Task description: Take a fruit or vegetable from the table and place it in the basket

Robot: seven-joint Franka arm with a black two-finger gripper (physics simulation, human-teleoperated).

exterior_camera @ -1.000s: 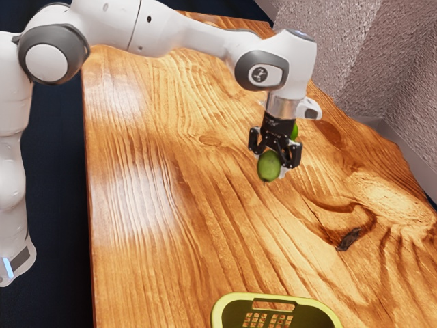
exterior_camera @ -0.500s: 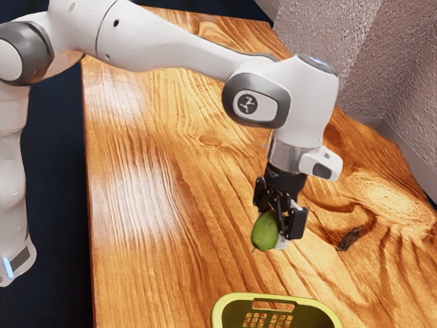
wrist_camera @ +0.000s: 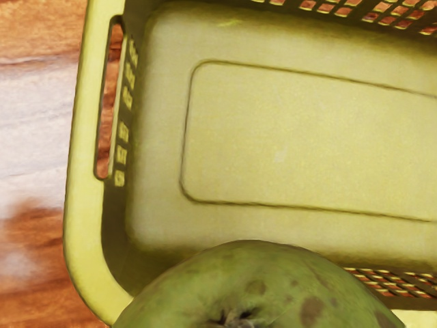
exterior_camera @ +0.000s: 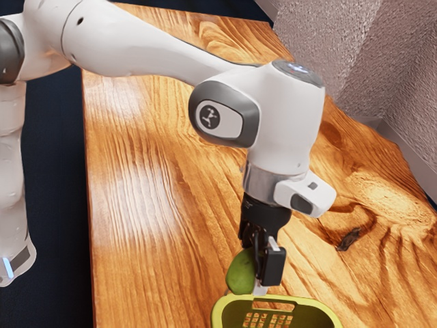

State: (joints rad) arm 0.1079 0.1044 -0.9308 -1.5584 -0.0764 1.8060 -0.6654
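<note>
basket [exterior_camera: 218, 313] cut off, both views | green fruit [exterior_camera: 238, 275] partly hidden | dark scrap [exterior_camera: 349, 238] unidentifiable

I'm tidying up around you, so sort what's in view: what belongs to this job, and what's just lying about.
Part of the job:
- green fruit, held in my claw
- yellow-green basket, where it should go

Just lying about:
- small dark brown object on the wooden table; I can't tell what it is

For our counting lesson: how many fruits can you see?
1: the green fruit, held in the gripper by the basket. The arm may hide more.
</note>
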